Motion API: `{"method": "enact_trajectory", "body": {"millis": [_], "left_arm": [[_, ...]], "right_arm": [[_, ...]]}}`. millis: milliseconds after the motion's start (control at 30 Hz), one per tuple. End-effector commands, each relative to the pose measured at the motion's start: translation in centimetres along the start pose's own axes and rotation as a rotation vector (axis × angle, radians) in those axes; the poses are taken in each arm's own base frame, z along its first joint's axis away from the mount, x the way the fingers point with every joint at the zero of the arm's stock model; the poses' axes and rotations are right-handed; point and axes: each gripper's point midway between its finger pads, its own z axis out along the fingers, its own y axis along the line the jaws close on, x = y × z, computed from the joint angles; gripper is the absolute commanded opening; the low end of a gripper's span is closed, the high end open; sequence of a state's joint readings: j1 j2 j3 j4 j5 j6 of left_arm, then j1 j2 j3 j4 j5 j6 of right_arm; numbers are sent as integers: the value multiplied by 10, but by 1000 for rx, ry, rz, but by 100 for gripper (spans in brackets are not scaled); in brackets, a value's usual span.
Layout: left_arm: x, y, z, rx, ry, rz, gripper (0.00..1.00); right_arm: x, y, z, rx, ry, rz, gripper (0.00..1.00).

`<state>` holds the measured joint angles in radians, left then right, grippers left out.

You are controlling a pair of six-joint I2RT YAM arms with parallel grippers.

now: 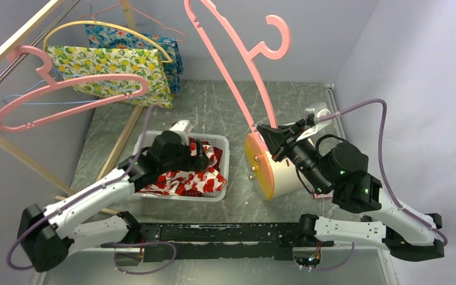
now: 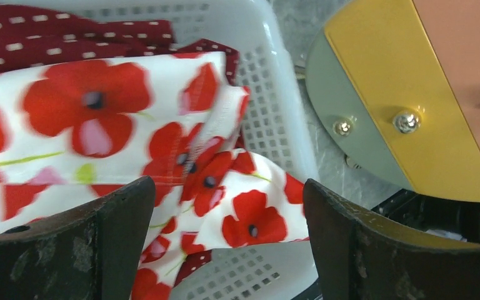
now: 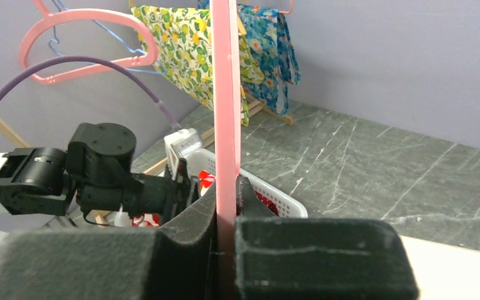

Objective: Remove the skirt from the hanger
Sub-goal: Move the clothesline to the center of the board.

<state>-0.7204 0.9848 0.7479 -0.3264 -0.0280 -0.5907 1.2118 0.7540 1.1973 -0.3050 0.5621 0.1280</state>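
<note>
The red-poppy skirt (image 1: 185, 178) (image 2: 100, 125) lies crumpled in a white plastic basket (image 1: 181, 198) (image 2: 269, 81), off its hanger and on top of a dark red dotted garment (image 2: 69, 31). The left gripper (image 1: 203, 160) (image 2: 225, 206) hangs just above the cloth, its jaws wide apart with nothing held between them. The right gripper (image 1: 266, 132) (image 3: 226, 215) is clamped on a bare pink hanger (image 3: 226, 94), which it holds up over the grey marbled table (image 1: 214, 101). Just below that gripper, a white drum with a yellow and orange end plate (image 1: 258, 166) (image 2: 406, 81) sits just beside the basket. At the back left, a wooden rack carries a lemon-print garment (image 1: 119, 68), a blue floral garment (image 1: 167, 52) and another pink hanger (image 1: 65, 95).
</note>
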Motion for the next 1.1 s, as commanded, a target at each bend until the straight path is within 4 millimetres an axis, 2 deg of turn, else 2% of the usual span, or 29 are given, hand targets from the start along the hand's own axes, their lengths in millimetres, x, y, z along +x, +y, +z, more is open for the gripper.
{"method": "enact_trajectory", "body": {"millis": [0,133,200,367,467,533,633,733,767,833,900,1000,1067], "left_arm": [[-21,-33,10,-47,-62,125,91],[-20,-34,24,-133,-42,199,90],[-25,-22,28,-227,-28,252,90],[-62,5,25,-459,-23,443,85],[-86,36,13,-613,1,495,79],[-97,64,-1,-687,11,479,71],[-105,104,-23,-769,0,459,62],[-105,132,-45,-864,-1,495,63],[-104,142,-51,-900,1,509,56],[-103,162,-61,-966,9,541,51],[-102,186,-71,-1040,16,565,41],[-103,221,-85,-1121,3,564,40],[-106,233,-94,-1156,-31,520,33]], "right_arm": [[-10,-9,-6,26,-35,7,0],[-19,-16,-16,34,-59,24,0],[-23,-19,-22,34,-75,36,0],[-30,-22,-28,31,-97,49,0],[-28,-20,-28,19,-95,56,0],[-26,-17,-27,3,-93,65,0],[-21,-13,-26,-16,-93,73,0],[-16,-10,-23,-20,-83,67,0],[-16,-10,-22,-20,-80,61,0],[-15,-8,-20,-24,-78,50,0],[-14,-7,-19,-32,-81,50,0],[-16,-2,-20,-61,-93,67,0],[-16,1,-22,-77,-97,77,0]]}}
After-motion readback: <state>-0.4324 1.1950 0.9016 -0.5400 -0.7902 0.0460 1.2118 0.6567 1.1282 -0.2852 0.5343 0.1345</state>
